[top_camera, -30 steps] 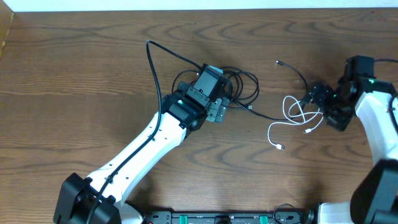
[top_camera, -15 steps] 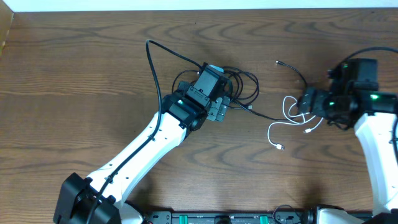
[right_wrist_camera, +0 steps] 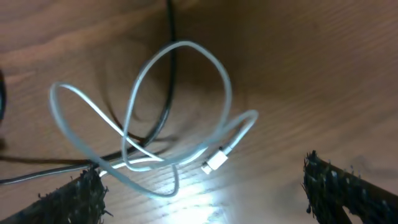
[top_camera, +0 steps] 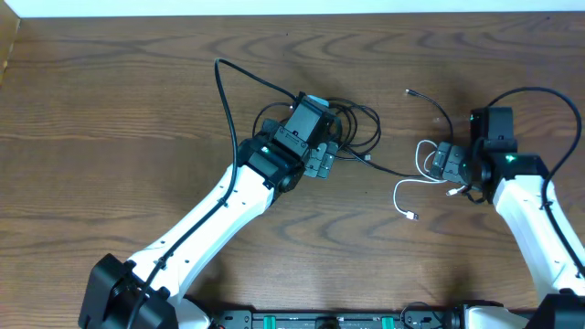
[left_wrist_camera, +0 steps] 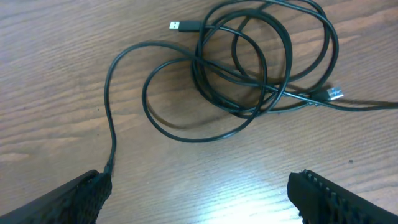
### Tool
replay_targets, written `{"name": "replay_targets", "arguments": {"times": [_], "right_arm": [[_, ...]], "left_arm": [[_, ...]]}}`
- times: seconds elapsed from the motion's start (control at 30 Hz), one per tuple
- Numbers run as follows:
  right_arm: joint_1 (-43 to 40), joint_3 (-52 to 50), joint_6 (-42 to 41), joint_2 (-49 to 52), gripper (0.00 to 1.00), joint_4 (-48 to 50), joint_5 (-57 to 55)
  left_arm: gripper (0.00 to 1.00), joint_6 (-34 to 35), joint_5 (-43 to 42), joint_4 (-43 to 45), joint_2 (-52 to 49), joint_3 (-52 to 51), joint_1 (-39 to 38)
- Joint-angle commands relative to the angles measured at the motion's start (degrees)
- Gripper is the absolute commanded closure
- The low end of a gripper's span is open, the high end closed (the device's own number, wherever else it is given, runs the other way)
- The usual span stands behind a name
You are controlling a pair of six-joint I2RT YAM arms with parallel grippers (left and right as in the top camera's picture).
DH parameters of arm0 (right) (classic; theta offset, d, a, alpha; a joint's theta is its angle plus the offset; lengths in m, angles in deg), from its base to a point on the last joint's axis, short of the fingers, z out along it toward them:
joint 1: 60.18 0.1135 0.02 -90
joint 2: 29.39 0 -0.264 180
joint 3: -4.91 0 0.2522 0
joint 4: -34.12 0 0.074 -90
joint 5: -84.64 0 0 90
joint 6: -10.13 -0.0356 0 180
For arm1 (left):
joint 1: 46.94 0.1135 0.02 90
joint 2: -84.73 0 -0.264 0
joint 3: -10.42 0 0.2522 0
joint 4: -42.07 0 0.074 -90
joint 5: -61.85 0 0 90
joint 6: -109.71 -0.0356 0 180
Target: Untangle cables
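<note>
The left claw (left_wrist_camera: 202, 199) is hanging wide apart, gripping nothing, just short of the coiled black cables (left_wrist_camera: 273, 93), which are lying on the table (top_camera: 110, 110) ahead of its fingertips. The right claw (right_wrist_camera: 211, 193) is likewise gaping empty, hovering over the looped white cable (right_wrist_camera: 186, 43), which is crossing a black strand (right_wrist_camera: 171, 62). These cords are looking light, limp and thin, likely slipping unless pinched firmly. Pinching the white one beside its plug (right_wrist_camera: 214, 163) is looking like the soundest hold.

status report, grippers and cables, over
Left gripper open, empty, beside the black coil. Right gripper open, empty, above the white cable. One black cable crosses the white loops; nothing else in the way.
</note>
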Motion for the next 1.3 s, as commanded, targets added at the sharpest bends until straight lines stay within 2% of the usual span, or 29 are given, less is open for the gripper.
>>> {"name": "replay_targets", "arguments": {"times": [0.0, 0.27, 0.57, 0.67, 0.8, 0.9, 1.03, 1.27], "right_arm": [[0.24, -3.08, -0.35, 0.31, 0.01, 2.62, 4.92], [0.24, -8.41, -0.39, 0.35, 0.01, 8.72, 4.90], [0.22, -12.35, -0.39, 2.47, 0.03, 20.00, 4.72], [0.22, -12.70, -1.66, 4.61, 0.19, 21.97, 4.72], [0.24, -12.68, -1.90, 6.03, 0.53, 23.98, 5.31], [0.22, -12.44, -1.88, 5.57, 0.68, 24.61, 6.03], [0.07, -11.67, -1.88, 2.93, 0.99, 24.46, 6.19], [-3.76, -9.57, -1.22, -6.16, 0.99, 24.85, 5.57]], "left_arm": [[0.03, -0.81, 0.72, -0.42, 0.37, 0.48, 0.28], [0.03, -0.81, 0.70, -0.81, 0.37, 0.48, 0.28], [0.03, -0.79, 0.70, -1.73, 0.37, 0.48, 0.28], [0.02, -0.79, 0.70, -2.36, 0.37, 0.48, 0.28], [0.03, -0.79, 0.70, -3.17, 0.37, 0.48, 0.28], [0.03, -0.79, 0.70, -3.52, 0.37, 0.48, 0.28], [0.03, -0.79, 0.70, -4.02, 0.37, 0.48, 0.28], [0.03, -0.79, 0.68, -4.46, 0.37, 0.48, 0.28]]}}
